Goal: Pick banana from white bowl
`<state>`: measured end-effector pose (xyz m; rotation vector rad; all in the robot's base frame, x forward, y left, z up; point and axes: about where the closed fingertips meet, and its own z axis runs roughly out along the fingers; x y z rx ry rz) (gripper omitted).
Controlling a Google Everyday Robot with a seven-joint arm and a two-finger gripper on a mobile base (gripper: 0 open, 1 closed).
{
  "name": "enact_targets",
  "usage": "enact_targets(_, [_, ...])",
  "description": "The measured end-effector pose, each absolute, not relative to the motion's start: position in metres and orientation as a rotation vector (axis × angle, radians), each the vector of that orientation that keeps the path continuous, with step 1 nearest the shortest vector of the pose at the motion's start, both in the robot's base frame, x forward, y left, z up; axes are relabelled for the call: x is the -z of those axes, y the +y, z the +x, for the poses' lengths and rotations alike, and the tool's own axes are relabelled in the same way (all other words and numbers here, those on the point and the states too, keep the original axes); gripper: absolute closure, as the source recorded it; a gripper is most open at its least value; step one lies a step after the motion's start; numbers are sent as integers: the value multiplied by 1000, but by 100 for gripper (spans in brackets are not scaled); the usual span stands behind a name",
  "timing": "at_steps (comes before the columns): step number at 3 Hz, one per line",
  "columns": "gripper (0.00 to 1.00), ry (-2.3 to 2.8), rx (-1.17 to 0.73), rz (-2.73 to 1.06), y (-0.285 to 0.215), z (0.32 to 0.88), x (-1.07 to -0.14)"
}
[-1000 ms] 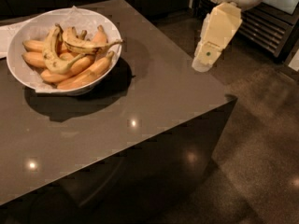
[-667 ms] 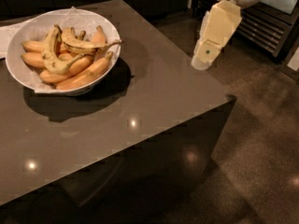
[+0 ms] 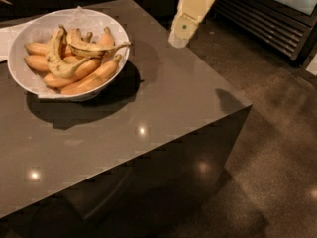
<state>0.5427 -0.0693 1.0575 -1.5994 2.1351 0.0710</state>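
The white bowl (image 3: 18,42) stands on the far left part of the dark table, lined with white paper and full of bananas. The banana (image 3: 93,48), slim and dull yellow with dark streaks, lies across the top of the pile, its long thin stem pointing right over the rim. A strongly curved pale yellow-green banana (image 3: 56,64) lies left of it, over plumper orange-yellow bananas (image 3: 94,77). My gripper (image 3: 179,37), cream-coloured, hangs in the air over the table's far right edge, well to the right of the bowl and apart from it.
The dark table (image 3: 163,98) has its right edge and corner close under the gripper, with floor beyond. White paper (image 3: 6,38) lies left of the bowl. A dark appliance with a slatted grille (image 3: 267,21) stands at the back right.
My gripper has moved left and slightly up, from beside the table's right edge to over it, closer to the bowl. The bowl and bananas have not moved.
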Motion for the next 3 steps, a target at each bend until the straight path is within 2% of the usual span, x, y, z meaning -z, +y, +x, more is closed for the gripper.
enact_targets(2, [0, 2089, -103, -1595, -53, 555, -1062])
enact_targets(3, [0, 2118, -168, -1634, -8, 598, -1051])
